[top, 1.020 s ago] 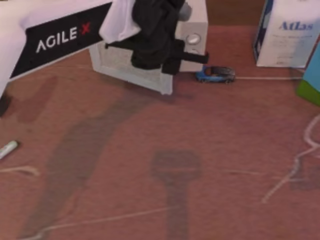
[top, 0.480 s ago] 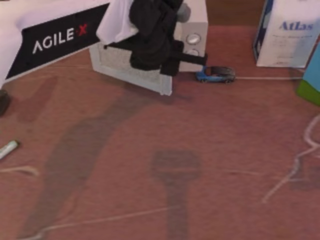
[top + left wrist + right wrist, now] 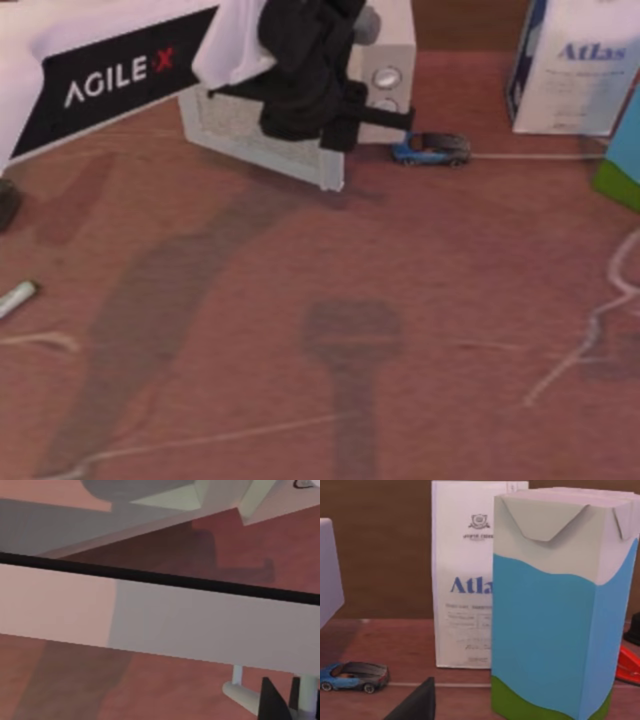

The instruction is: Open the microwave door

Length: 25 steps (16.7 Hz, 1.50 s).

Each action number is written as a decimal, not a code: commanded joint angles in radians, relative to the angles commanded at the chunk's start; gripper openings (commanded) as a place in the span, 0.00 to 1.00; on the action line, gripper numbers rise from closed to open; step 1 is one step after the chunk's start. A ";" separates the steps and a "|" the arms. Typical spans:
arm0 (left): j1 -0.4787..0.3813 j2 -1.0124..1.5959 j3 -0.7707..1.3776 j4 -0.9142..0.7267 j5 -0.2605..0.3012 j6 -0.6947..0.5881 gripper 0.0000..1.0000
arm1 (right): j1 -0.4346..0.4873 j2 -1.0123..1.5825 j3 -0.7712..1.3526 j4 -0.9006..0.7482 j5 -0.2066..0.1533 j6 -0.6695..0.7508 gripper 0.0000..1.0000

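left gripper (image 3: pixel 375 118) is hooking the door (image 3: pixel 262 140), partly swung out; finger state unclear. slipping off could leave the microwave (image 3: pixel 385 50) half-open.

"AGILE X" stands in white and red letters on the black panel of the white left arm (image 3: pixel 110 75). "Atlas" stands in blue letters on the white rectangular carton (image 3: pixel 575 70), right of the small blue toy car (image 3: pixel 430 149).

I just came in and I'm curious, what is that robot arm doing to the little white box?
The left arm's black gripper is at the front of the small white boxy microwave, at the back of the table. The flat white microwave door with the speckled grey window is swung partly open. A little blue toy car sits beside it. The right arm is off the top view, near the cartons.
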State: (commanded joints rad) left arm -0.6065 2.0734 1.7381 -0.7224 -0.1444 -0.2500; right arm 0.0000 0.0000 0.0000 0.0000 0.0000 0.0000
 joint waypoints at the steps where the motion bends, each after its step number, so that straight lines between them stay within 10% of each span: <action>1: 0.000 0.000 0.000 0.000 0.000 0.000 0.00 | 0.000 0.000 0.000 0.000 0.000 0.000 1.00; 25: 0.022 -0.076 -0.113 0.049 0.057 0.102 0.00 | 0.000 0.000 0.000 0.000 0.000 0.000 1.00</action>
State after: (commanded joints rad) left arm -0.5846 1.9975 1.6248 -0.6733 -0.0870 -0.1476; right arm 0.0000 0.0000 0.0000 0.0000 0.0000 0.0000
